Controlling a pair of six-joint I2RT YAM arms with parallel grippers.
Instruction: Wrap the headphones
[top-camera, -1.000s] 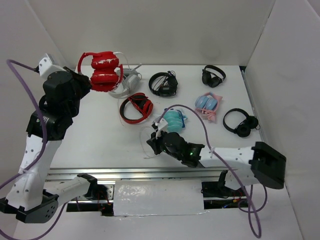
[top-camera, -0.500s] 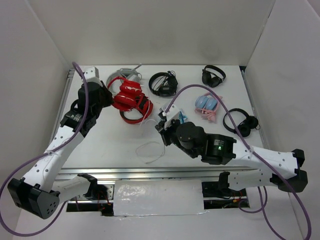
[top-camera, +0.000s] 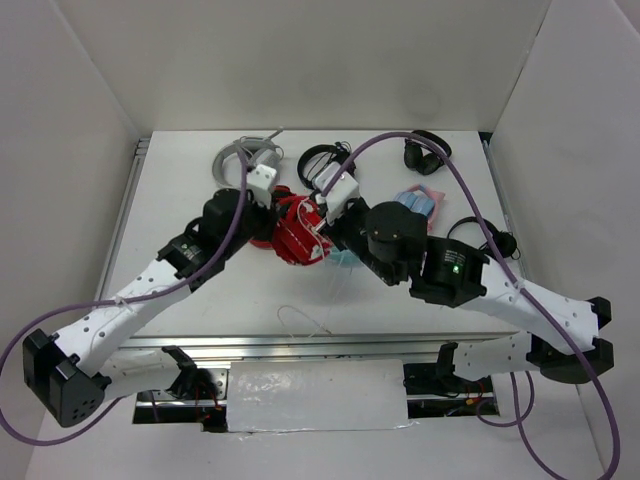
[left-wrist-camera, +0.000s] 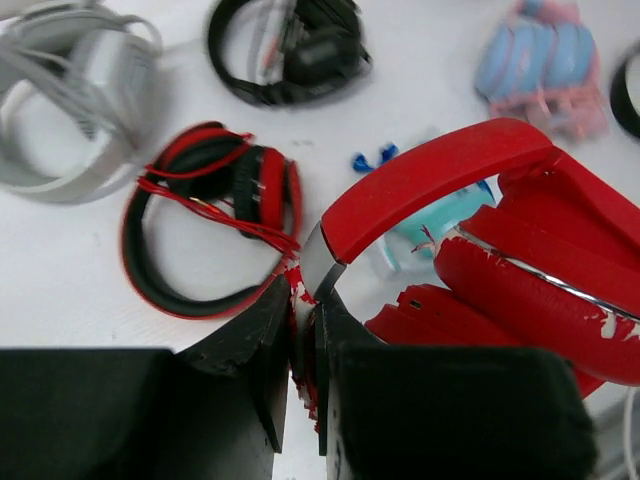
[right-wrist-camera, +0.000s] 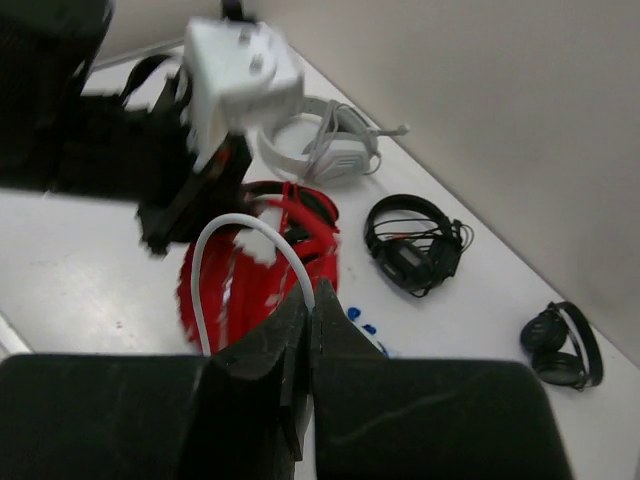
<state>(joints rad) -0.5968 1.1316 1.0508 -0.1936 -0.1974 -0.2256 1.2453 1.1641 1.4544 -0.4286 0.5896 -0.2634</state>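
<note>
Looking steeply down from above and behind the arm bases, far enough off to take in the whole table (top-camera: 180, 200), near edge to far wall. From the left wrist, facing far and slightly right, very close on the red headphones (left-wrist-camera: 440, 180); from the right wrist, aimed far and left, close on the white cable (right-wrist-camera: 250, 228). Shared by all three: the white headset (top-camera: 245, 155) and black headphones (top-camera: 318, 162) at the far side, the red pair at centre.

The headphones (top-camera: 296, 236) are between the left claw (left-wrist-camera: 305, 300) and right claw (right-wrist-camera: 308, 305), a corded headset (left-wrist-camera: 320, 55) behind them.
</note>
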